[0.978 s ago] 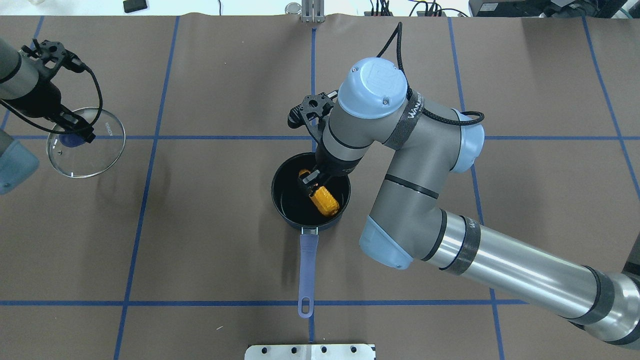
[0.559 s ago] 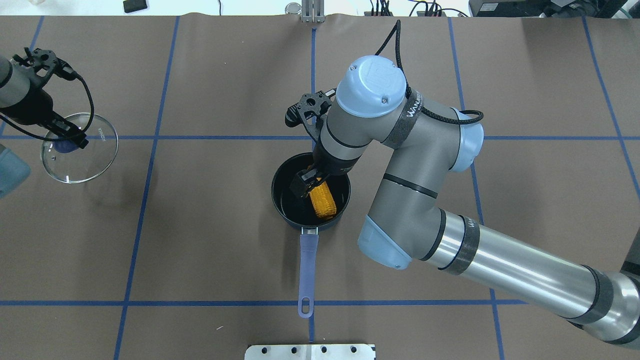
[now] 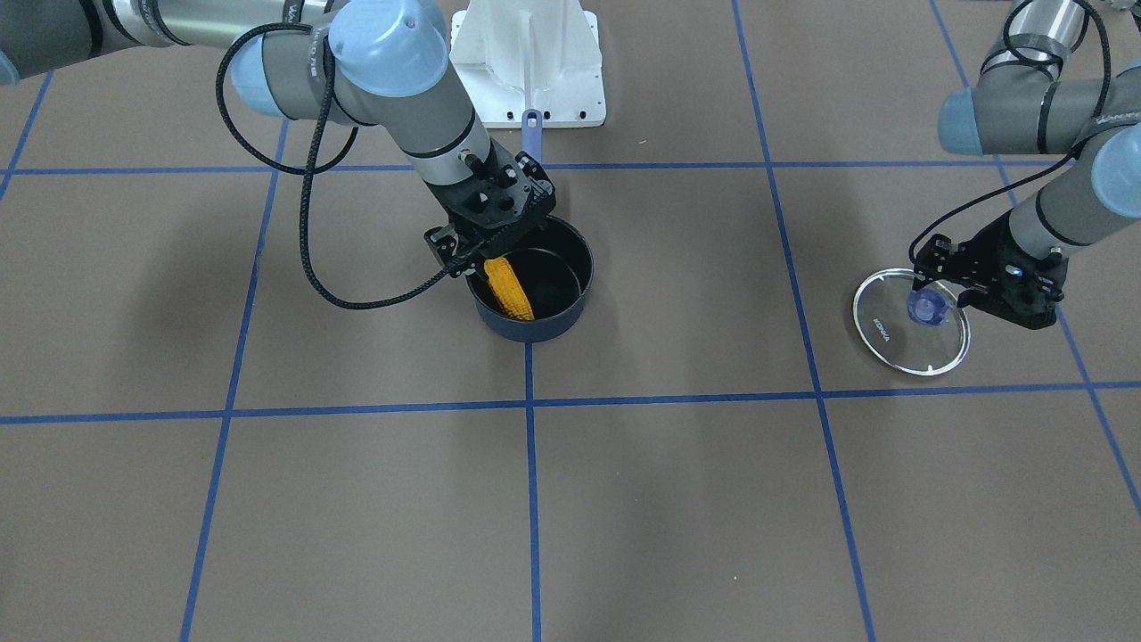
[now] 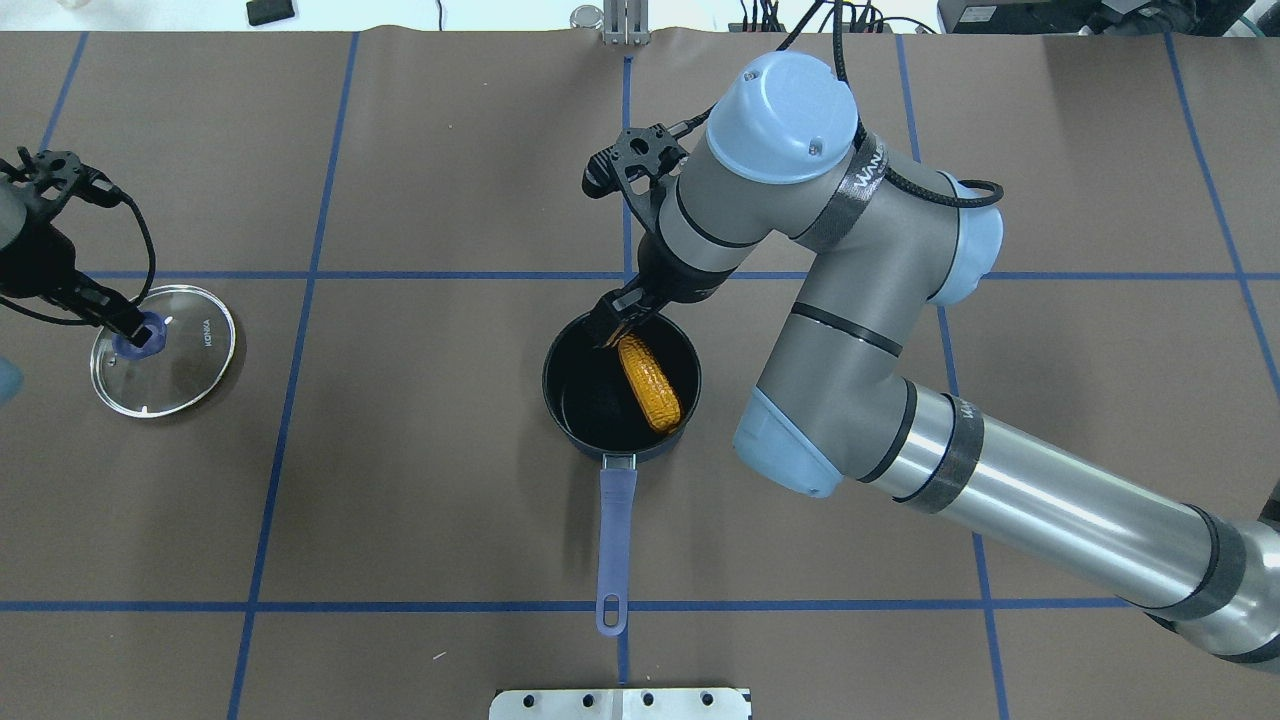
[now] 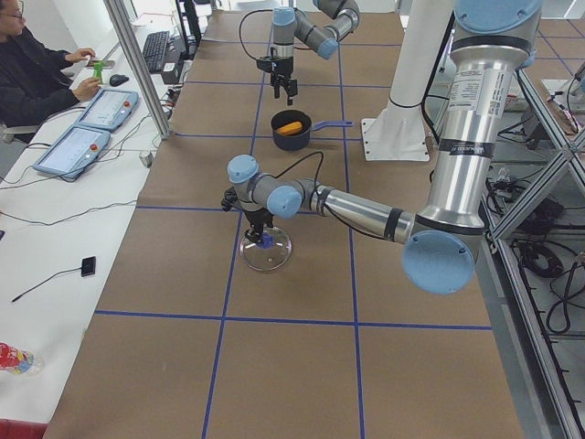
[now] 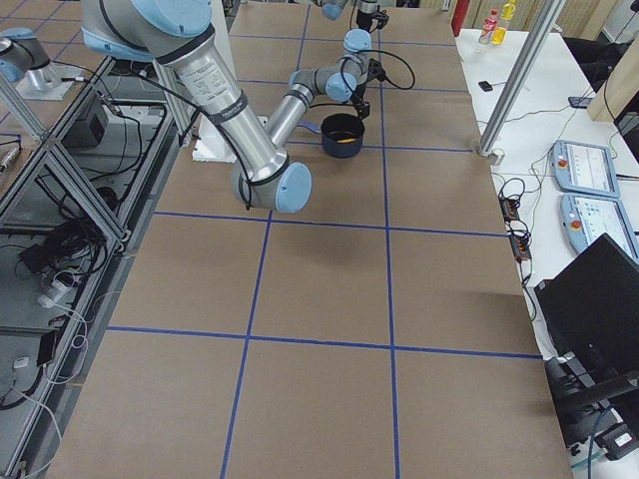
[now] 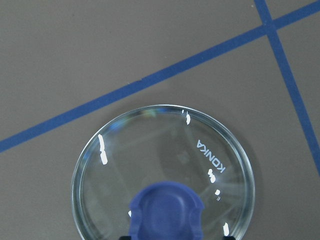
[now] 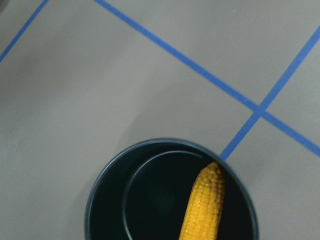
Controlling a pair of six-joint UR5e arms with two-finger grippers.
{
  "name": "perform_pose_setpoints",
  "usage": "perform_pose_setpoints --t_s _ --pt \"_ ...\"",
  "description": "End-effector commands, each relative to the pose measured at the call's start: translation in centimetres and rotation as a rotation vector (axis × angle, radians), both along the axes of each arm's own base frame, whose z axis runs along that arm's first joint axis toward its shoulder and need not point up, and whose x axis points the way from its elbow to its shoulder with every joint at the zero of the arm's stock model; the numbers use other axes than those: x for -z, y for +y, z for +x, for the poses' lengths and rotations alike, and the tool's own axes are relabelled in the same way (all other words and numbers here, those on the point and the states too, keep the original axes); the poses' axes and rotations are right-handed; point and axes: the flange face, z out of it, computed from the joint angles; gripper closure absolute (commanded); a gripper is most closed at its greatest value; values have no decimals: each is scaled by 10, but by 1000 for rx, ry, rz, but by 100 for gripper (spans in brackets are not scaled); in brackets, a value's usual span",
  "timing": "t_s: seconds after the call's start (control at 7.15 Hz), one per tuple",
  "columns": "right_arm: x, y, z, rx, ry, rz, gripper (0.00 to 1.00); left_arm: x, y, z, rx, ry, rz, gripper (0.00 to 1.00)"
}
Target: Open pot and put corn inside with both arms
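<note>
Table: brown cover with a blue tape grid
Right arm: reaches over mid-table; the right gripper hovers above the pot's far rim, jaws apart and empty
Left arm: at the far left; the left gripper is open above the lid's blue knob, not clamping it
Pot: mid-table, uncovered; handle points near
Lid: glass, flat on the table, well left of the pot
Corn: inside the pot, along its right wall, clear of the fingers

corn is lying in pot at table ctr, w/ lid sitting well apart on robot's left.
</note>
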Motion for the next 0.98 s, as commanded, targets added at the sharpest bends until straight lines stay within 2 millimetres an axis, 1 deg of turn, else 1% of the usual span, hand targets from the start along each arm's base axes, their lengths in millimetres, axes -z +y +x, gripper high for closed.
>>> perform_pose_setpoints --t_s 0.0,0.14,0.28,0.42,0.56,0.7,0.84 --pt "-1 -6 6 -9 -2 0 0 19 -2 7 33 37 -48 27" --pt "-1 -13 15 -20 -5 0 0 22 -2 7 31 39 -40 12" --pt "-1 -18 30 -45 -12 9 0 28 1 2 35 44 -28 2" --pt "-18 -29 70 -99 -10 10 0 30 -2 -11 58 45 -18 2" --pt "-54 -45 117 -162 18 -4 0 30 -14 -46 123 48 -20 1" --pt "-68 -65 147 -231 31 -23 0 28 -22 -74 170 46 -22 1" --pt "-106 -82 182 -272 73 -67 0 16 -21 -99 199 38 -25 1"
